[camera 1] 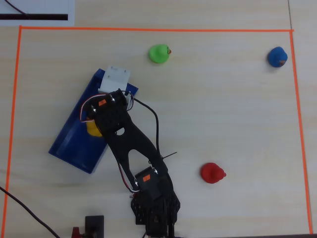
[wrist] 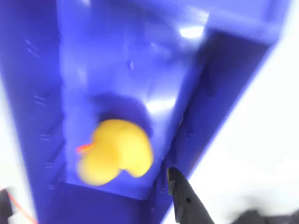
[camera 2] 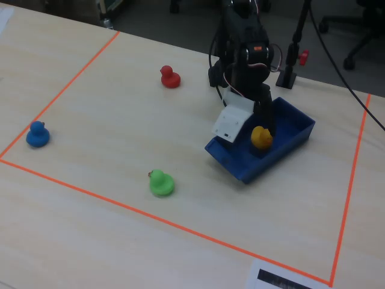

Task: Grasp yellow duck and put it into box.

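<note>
The yellow duck [wrist: 117,150] lies inside the dark-blue box [wrist: 140,60], motion-blurred in the wrist view. It also shows in the fixed view [camera 2: 261,137] and partly under the arm in the overhead view [camera 1: 92,128]. My gripper [camera 2: 248,129] hangs over the box [camera 2: 295,129] with its jaws spread wide, a black finger [wrist: 183,198] on each side. The duck sits by one black finger's tip and is not clamped. In the overhead view the gripper [camera 1: 103,99] covers the upper half of the box [camera 1: 74,144].
A green duck [camera 1: 159,53], a blue duck [camera 1: 277,56] and a red duck [camera 1: 212,172] stand apart on the table. Orange tape [camera 1: 148,29] frames the work area. The arm's base [camera 1: 153,208] is at the bottom of the overhead view.
</note>
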`<action>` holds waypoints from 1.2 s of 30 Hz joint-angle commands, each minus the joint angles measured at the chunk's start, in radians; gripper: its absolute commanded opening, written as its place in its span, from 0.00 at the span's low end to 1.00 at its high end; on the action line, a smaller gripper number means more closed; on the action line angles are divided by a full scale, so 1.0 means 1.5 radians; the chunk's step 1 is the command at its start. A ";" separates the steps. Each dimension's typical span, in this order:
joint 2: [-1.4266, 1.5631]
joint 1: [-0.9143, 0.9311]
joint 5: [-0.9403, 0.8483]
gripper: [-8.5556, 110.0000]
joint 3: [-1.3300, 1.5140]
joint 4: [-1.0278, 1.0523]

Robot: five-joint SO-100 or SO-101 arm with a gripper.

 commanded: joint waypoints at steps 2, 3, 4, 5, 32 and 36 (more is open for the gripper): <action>0.151 0.091 -0.041 0.07 -0.094 -0.020; 0.198 0.111 -0.061 0.07 -0.076 -0.044; 0.267 0.136 -0.097 0.07 -0.026 -0.084; 0.318 0.154 -0.124 0.07 0.030 -0.117; 1.073 0.259 -0.309 0.07 0.926 -0.011; 1.073 0.276 -0.297 0.07 0.926 -0.010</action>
